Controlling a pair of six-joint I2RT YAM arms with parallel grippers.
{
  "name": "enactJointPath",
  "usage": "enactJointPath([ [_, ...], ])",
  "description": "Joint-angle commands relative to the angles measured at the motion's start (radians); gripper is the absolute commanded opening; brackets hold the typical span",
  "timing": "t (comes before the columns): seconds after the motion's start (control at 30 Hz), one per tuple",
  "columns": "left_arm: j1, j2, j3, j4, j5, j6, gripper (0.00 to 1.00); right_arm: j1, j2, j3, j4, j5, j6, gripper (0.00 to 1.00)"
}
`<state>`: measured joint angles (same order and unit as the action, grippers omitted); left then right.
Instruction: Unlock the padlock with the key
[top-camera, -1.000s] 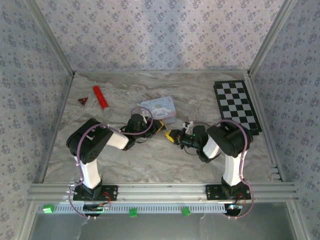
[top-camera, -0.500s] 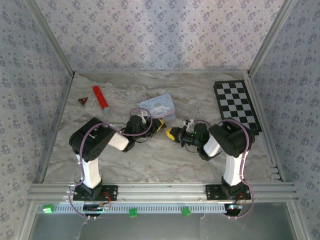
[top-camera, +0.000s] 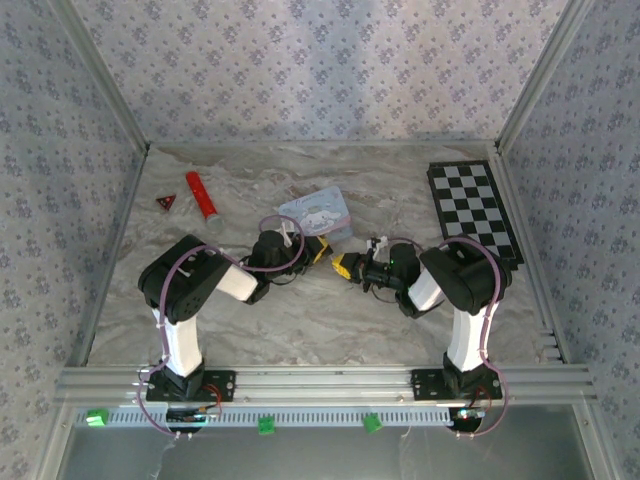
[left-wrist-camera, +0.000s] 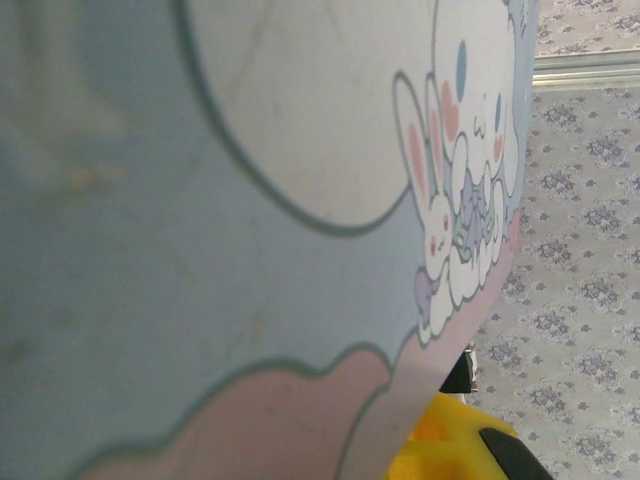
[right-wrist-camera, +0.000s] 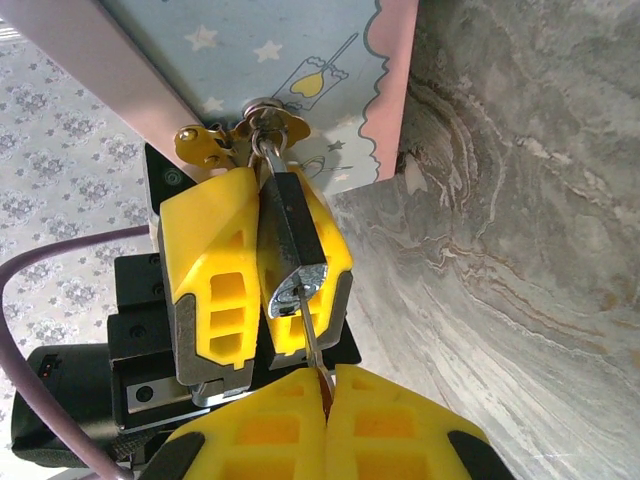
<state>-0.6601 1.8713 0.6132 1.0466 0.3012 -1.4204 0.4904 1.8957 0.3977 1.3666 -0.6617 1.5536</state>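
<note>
In the right wrist view the small dark padlock (right-wrist-camera: 285, 230) sits between the yellow fingers (right-wrist-camera: 215, 265) of my left gripper (top-camera: 318, 250), which is shut on it. Its shackle (right-wrist-camera: 262, 125) runs through the clasp of the pale blue cartoon tin (right-wrist-camera: 290, 50). My right gripper (right-wrist-camera: 325, 375) is shut on the key (right-wrist-camera: 312, 340). The key's thin blade reaches up into the keyway on the padlock's silver end. From above, the two grippers meet tip to tip just in front of the tin (top-camera: 318, 213), with the right gripper (top-camera: 343, 266) on the right.
The tin (left-wrist-camera: 200, 250) is tilted up close against the left wrist camera. A red cylinder (top-camera: 201, 195) and a small red triangle (top-camera: 165, 203) lie at the back left. A chessboard (top-camera: 472, 210) lies at the back right. Marbled tabletop (right-wrist-camera: 520, 250) is beside the tin.
The tin has tipped up and swung slightly at the left gripper. The right gripper has barely moved. Both grips are unchanged.
</note>
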Motion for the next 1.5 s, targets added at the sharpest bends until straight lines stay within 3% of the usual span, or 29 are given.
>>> enactJointPath([
  [0.0, -0.035, 0.006, 0.002, 0.05, 0.125, -0.028, 0.01, -0.004, -0.026, 0.058, 0.029, 0.017, 0.014, 0.0],
  [1.47, -0.071, -0.067, 0.01, 0.127, 0.11, -0.103, 0.0, -0.04, 0.048, 0.066, 0.029, 0.092, 0.106, 0.0],
])
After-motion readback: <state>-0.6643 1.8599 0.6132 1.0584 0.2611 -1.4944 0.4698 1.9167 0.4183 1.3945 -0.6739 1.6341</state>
